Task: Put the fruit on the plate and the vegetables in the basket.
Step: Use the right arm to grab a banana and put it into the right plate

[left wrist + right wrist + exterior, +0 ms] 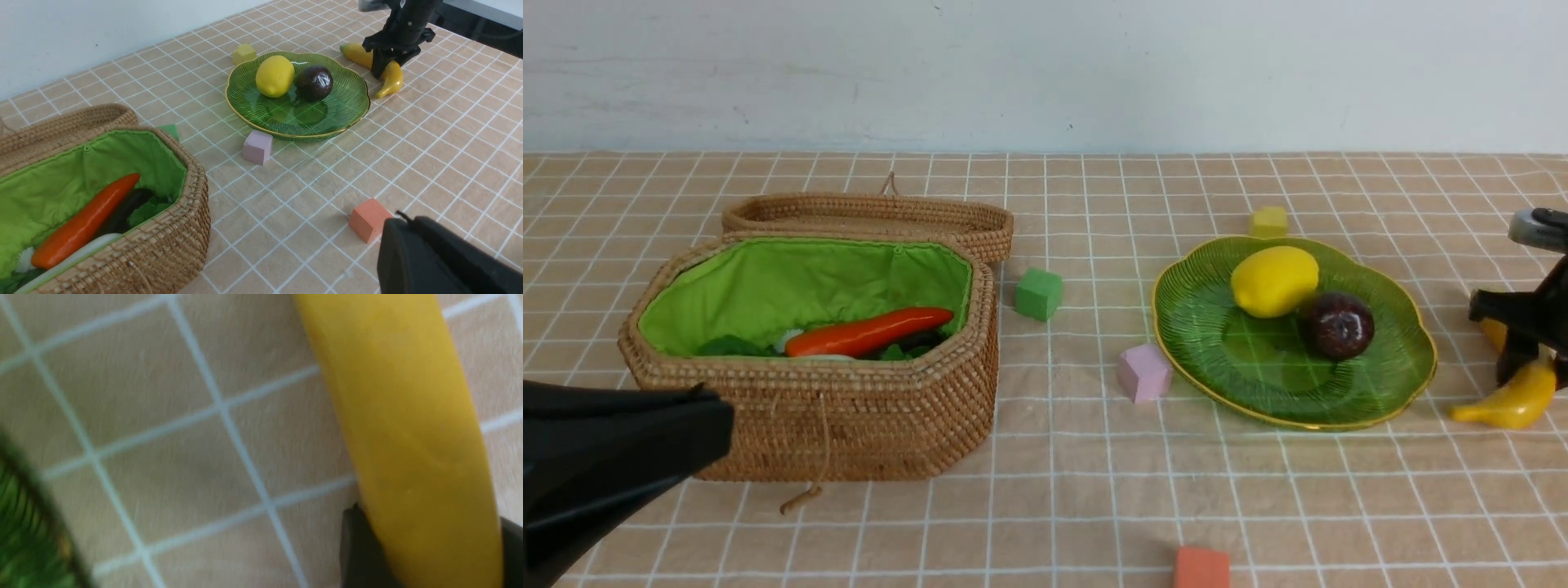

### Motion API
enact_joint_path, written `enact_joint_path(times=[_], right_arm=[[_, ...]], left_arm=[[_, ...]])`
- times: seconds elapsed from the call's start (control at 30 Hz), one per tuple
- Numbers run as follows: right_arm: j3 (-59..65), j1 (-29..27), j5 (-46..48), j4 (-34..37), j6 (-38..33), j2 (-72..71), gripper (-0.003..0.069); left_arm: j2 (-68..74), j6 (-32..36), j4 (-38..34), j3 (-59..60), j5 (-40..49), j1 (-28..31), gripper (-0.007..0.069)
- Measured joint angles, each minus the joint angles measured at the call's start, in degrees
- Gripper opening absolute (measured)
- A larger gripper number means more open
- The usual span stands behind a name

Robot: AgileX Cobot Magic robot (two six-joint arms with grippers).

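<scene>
Wrist-cam: R pincer point(433, 555) prob. astride banana point(400, 416)

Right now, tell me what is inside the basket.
Inside the basket: an orange carrot, a dark eggplant, a white radish and green leaves. The near wall hides whatever lies lower.

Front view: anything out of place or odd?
Only the banana: it lies on the cloth right of the plate, not on it, with the fingers of the right gripper around it. Lemon and mangosteen are plated; nothing spilled or damaged.
</scene>
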Motion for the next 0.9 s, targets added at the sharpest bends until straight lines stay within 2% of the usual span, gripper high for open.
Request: enact_joint_path(times=[0.1, 0.23, 0.27, 0.33, 0.4, 0.5, 0.67, 0.73, 0.77, 0.8, 0.9], right_arm=[[-0.09, 1.56, 2.37, 1.41, -5.29, -6.54, 0.0325], [-0.7, 10.02, 2.96, 11.31, -27.58, -15.24, 0.0325], [-0.77, 10.91, 2.85, 12.17, -28.54, -15.45, 0.0325], [-0.83, 15.08, 1.87, 15.59, -37.01, -15.41, 0.0325], [-0.83, 18.28, 0.06, 16.7, -41.15, -14.07, 0.0325], [-0.83, 20.52, -2.67, 16.77, -43.22, -11.84, 0.0325], [-0.73, 22.1, -6.29, 11.84, -43.9, -7.05, 0.0342], [-0.66, 22.1, -5.85, 11.16, -43.9, -6.61, 0.0374], [-0.66, 22.1, -5.1, 10.59, -43.9, -6.54, 0.0428], [-0.66, 22.1, -5.04, 10.53, -43.9, -6.54, 0.0435], [-0.66, 22.1, -3.53, 9.66, -43.9, -7.42, 0.0547]], left_arm=[[0.0, 0.0, 0.0, 0.0, 0.0, 0.0, -0.0008], [0.0, 0.12, 0.0, 0.0, 0.0, 0.0, -0.0008], [0.0, 0.17, 0.0, 0.0, 0.0, 0.0, -0.0008], [0.0, 0.18, 0.0, 0.0, 0.0, 0.0, -0.0008], [0.0, 0.18, 0.04, 0.0, 0.05, 0.0, -0.0008], [0.0, 0.22, 0.04, 0.0, 0.05, 0.0, -0.0006], [0.0, 0.22, 0.04, 0.0, 0.05, 0.0, -0.0005], [0.0, 0.22, 0.04, 0.0, 0.05, 0.0, -0.0003], [0.0, 0.22, 0.04, 0.0, 0.05, 0.0, -0.0002], [0.0, 0.22, 0.04, 0.0, 0.05, 0.0, -0.0002], [0.0, 0.22, 0.92, 0.0, 0.05, 0.0, 0.0]])
